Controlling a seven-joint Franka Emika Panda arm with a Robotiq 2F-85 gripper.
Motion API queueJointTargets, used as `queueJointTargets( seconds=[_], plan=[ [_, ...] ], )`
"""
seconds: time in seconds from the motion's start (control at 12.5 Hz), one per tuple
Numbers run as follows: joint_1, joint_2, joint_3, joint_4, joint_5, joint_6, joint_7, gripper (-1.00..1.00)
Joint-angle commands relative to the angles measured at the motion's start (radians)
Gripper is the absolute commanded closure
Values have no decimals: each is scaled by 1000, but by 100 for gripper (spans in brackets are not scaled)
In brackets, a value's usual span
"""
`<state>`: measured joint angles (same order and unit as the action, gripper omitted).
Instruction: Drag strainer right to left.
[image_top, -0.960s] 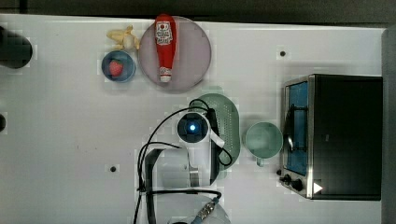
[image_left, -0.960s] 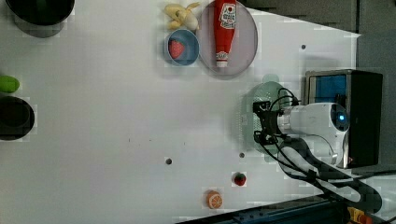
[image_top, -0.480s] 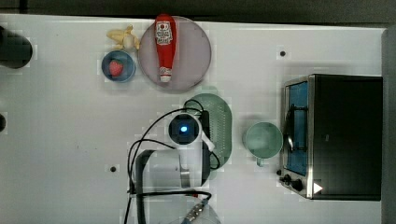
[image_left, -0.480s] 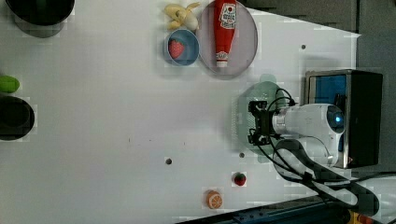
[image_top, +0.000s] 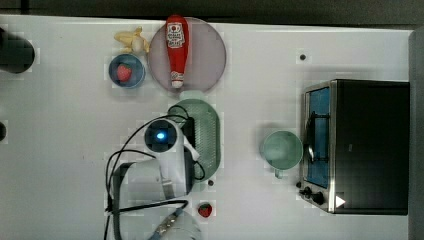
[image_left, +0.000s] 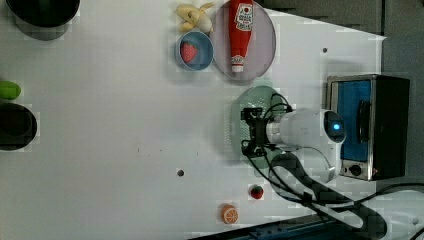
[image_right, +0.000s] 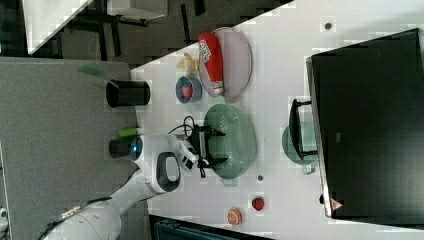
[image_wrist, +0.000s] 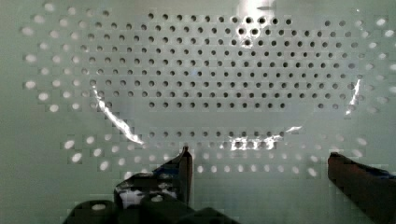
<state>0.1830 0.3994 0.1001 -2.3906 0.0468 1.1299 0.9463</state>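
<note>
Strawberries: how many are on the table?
2. One strawberry lies in the blue bowl beside the banana; the other strawberry sits on the bare table near the robot's base.

Two strawberries (image_top: 124, 73) (image_top: 204, 210), one strainer (image_top: 206, 131)

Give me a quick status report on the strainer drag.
End effector open, inside strainer. Nothing gripped. Plate sits close beside strainer's end.

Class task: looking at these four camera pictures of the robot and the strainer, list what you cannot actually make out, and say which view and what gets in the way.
- Strainer, top view: the side toward the top view's left is covered by the arm and cables.
- Hand, wrist view: whether its fingertips touch the strainer's perforated floor cannot be told.
- Green cup, right view: partly behind the toaster oven handle.
- Ketchup bottle, left view: label too small to read.
</note>
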Motion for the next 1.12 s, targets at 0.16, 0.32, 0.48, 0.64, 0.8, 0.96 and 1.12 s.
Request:
queueJointTargets(
  seconds=[0.16, 0.32, 0.48, 0.64, 0.8, 0.96, 1.12],
  plan=[
    [84, 34, 46, 70, 73, -27, 91, -100],
    [121, 54, 47, 108, 99, -35, 91, -100],
    [155, 71, 48, 145, 121, -50, 112, -100],
    [187, 83, 48, 177, 127, -56, 160, -100],
    [219, 95, 48, 204, 127, -70, 216, -100],
    [250, 105, 48, 222, 128, -74, 239, -100],
    [274, 117, 48, 238, 134, -74, 242, -100]
  ],
)
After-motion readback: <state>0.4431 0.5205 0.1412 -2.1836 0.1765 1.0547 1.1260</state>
